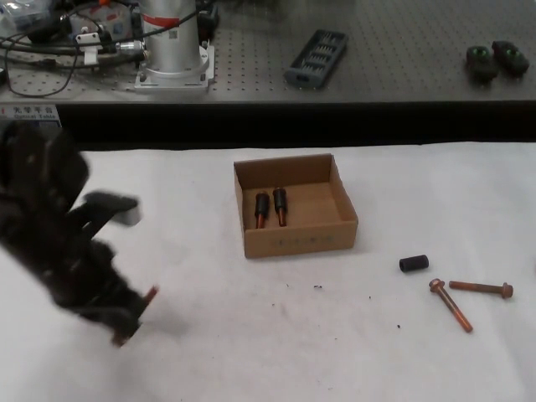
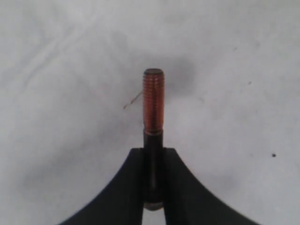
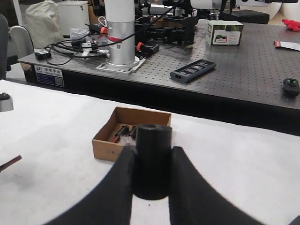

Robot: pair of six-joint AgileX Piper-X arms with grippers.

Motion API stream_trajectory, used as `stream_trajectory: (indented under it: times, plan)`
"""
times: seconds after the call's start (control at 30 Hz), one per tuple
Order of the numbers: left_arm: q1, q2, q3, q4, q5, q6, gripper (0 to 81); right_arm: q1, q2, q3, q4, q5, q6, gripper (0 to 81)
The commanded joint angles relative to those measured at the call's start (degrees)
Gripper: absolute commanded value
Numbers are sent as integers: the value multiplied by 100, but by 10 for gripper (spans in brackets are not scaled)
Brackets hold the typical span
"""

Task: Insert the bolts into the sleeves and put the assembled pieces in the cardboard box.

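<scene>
Left jaws: The left gripper (image 2: pixel 153 151) is pinched tight on a bolt (image 2: pixel 153 101).
Bolt's line: The bolt runs straight out from the fingers. Its threaded end is out in front and its other end is tucked down between them.
Right jaws: The right gripper (image 3: pixel 153 154) squeezes a black sleeve (image 3: pixel 153 138) between its two fingers.
Sleeve's line: The sleeve pokes out past the fingertips with one flat end out. I cannot tell if the hole shows on that end.
Left arm's place: It is low over the bench (image 1: pixel 251 360), near the left edge and toward the front-left corner. The bolt's tip tilts in toward the middle.
What the next move turns on: The bolt and the sleeve are well apart. From the sleeve, the bolt lies off toward the left edge. I think the two long shapes must turn until they sit on one line, tip facing hole, before they can slide together.
Box: The cardboard box (image 1: pixel 295 241) sits near the middle of the bench, closer to the far edge. The two finished pieces (image 1: pixel 262 205) lie side by side inside it, by its left wall.
Loose parts: A loose sleeve (image 1: pixel 414 263) and two loose bolts (image 1: pixel 450 305) lie toward the right edge, near the front-right corner and well apart from the box.
Room to move: The widest gap runs along the front edge, between the left arm and the loose parts. It looks like a good spot for the two arms to meet.
Watch out: The box's front wall is the closest thing to bump.
</scene>
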Motion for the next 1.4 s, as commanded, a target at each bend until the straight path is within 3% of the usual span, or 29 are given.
stream_trajectory:
  times: [0.0,0.3,0.4,0.57,0.77,1.07,1.2,1.37]
  plan:
    - [184,-53,261,58,-8,-137,6,-25,-39,-72,-107,-91,20,66]
    - [267,-80,579,190,-83,809,14,-25,-39,-72,-96,-187,20,66]
    - [267,-186,579,144,-56,930,114,-25,-39,-72,-72,-187,20,66]
    - [267,-556,579,158,54,1228,350,-25,-39,-72,-9,-187,20,66]
    - [267,-1316,579,440,297,2285,357,-25,-39,-60,-12,-187,20,66]
    - [267,-2509,579,431,104,6610,357,-25,-39,-61,35,-187,20,66]
    - [267,-2560,609,431,194,8318,357,-25,-39,-13,33,-187,172,66]
    - [267,-2560,983,335,168,11250,357,-25,-39,-15,135,-187,199,66]
